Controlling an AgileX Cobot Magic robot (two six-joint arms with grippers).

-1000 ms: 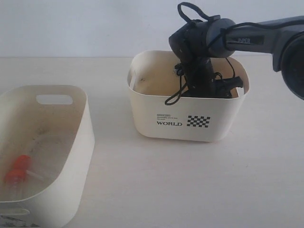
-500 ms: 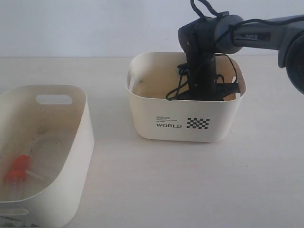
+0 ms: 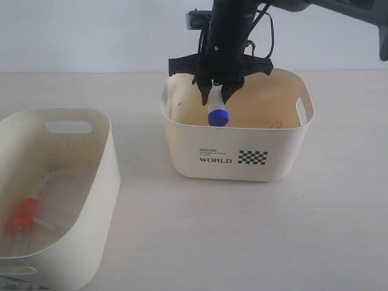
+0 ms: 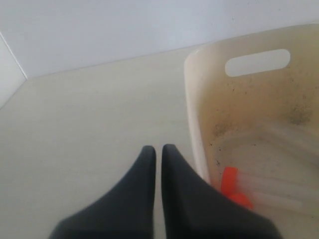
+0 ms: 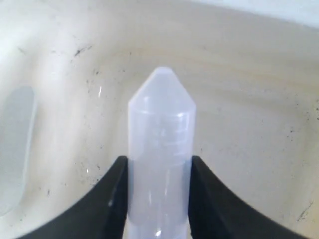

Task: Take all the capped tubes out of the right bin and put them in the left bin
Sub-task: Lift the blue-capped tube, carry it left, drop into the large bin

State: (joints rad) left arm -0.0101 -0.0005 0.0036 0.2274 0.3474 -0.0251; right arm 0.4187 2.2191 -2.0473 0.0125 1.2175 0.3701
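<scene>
I see orange-capped tubes [image 3: 21,217] lying in the left bin [image 3: 100,182]. My left gripper [image 4: 158,149] sits just outside its wall, fingers together (nothing between them). Farther back, my right gripper [image 3: 218,94] clamps the blue-capped tube [image 3: 218,116], cap down, over the right bin [image 3: 182,145].

The right arm [image 3: 233,30] reaches in from the far right of the desk [image 3: 200,236]. The right gripper [image 3: 218,97] points straight down, fingers clamped on a tube [image 3: 217,112]. The left gripper [image 4: 158,154] has its fingers almost touching.
</scene>
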